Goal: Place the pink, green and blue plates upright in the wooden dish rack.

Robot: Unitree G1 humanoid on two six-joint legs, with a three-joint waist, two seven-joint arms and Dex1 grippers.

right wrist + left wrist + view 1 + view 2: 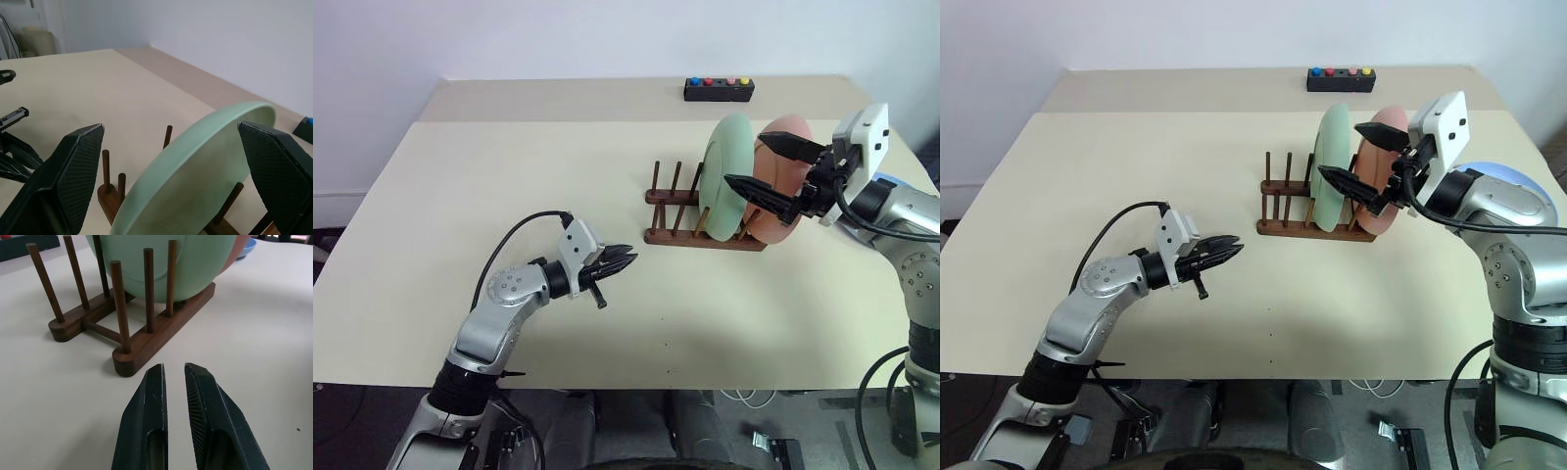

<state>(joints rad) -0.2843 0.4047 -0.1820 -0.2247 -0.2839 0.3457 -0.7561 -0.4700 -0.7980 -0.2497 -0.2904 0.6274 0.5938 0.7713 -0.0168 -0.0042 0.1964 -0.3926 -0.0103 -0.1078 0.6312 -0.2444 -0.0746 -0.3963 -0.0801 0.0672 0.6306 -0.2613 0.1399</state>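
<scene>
Looking across the head views from left to right, I see my left gripper at the lower left-centre of the frame, hanging just above the cream table with its two black fingers pressed nearly together and nothing between them. In its wrist view those fingers point at the near end of the wooden dish rack, which sits a little apart from them.

At the centre-right of the frame the rack rests on the table, its empty pegs at the left end. The green plate stands upright between the pegs, leaning a little, and the pink plate stands upright just behind it to the right, close to it.

Further right, my right gripper has its fingers spread wide, one above and one below, in front of the two plates; I cannot tell whether they touch either rim, and it holds nothing that I can see. Its wrist view shows the green plate's edge running between the two spread fingers.

At the far right edge a sliver of the blue plate shows behind the right arm. A black box with coloured buttons sits at the top centre-right.
</scene>
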